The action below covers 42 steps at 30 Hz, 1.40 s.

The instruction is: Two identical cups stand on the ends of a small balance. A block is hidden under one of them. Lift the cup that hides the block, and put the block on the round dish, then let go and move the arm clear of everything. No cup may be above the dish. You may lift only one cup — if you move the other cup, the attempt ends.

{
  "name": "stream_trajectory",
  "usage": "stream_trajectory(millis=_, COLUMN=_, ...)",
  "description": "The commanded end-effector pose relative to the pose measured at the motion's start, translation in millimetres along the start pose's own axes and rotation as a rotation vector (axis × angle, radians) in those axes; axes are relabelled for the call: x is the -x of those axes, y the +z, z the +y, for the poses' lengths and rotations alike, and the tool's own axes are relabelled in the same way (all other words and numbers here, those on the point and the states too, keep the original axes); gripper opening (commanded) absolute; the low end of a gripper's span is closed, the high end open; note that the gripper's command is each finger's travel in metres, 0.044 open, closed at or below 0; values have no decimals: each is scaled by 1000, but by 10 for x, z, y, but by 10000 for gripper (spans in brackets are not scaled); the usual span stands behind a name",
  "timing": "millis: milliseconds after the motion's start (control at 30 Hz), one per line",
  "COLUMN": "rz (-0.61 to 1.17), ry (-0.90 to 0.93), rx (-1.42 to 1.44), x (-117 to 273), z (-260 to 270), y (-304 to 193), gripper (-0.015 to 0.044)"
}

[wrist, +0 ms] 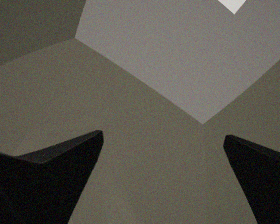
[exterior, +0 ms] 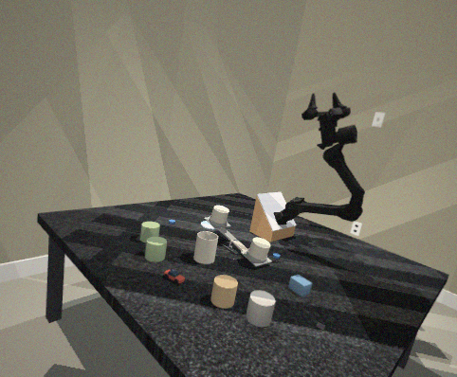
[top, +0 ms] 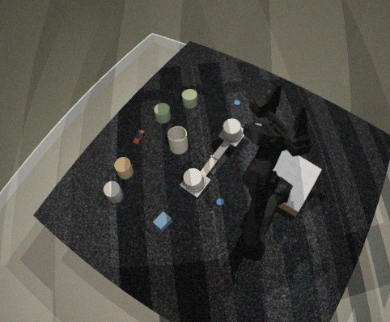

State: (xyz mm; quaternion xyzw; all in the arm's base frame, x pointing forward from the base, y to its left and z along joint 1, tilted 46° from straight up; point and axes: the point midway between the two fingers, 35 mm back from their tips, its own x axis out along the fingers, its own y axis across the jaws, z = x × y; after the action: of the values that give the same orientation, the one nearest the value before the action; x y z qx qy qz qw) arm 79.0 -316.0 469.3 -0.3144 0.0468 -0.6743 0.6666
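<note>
Two identical pale cups stand upside down on the ends of the small balance [top: 216, 154] [exterior: 228, 238]: the far cup [top: 232, 129] [exterior: 220, 214] and the near cup [top: 193, 179] [exterior: 260, 248]. A blue block shows. The round pale-blue dish [top: 258, 124] lies just beyond the far cup and is almost wholly hidden by my arm. My gripper [top: 290, 103] [exterior: 323, 98] [wrist: 164, 139] is open and empty. It is raised high above the table with its fingers pointing up, and the wrist view shows only walls.
A white and orange wedge [top: 300, 174] [exterior: 268, 215] stands by the arm's base. An open beige cup [top: 177, 139] [exterior: 206, 247], two green cylinders [top: 162, 112] [top: 189, 98], an orange cylinder [top: 123, 167], a grey cylinder [top: 112, 192], a blue block [top: 163, 221] and a red toy car [top: 138, 137] stand around the balance.
</note>
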Motion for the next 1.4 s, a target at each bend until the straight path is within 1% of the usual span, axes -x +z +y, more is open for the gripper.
stream_trajectory(millis=0, rz=50, ry=139, rx=42, x=-22, z=332, y=-196, gripper=440)
stream_trajectory(millis=300, rz=151, ry=423, rx=99, x=77, z=966, y=-603, gripper=440)
stream_trajectory(millis=600, rz=253, ry=711, rx=121, x=354, z=1531, y=-991, gripper=440)
stream_trajectory(millis=1000, rz=394, ry=1095, rx=91, x=956, z=2121, y=-1414, gripper=440)
stream_trajectory(millis=1367, rz=534, ry=1432, rx=-3, x=1643, z=2450, y=-1644, gripper=440)
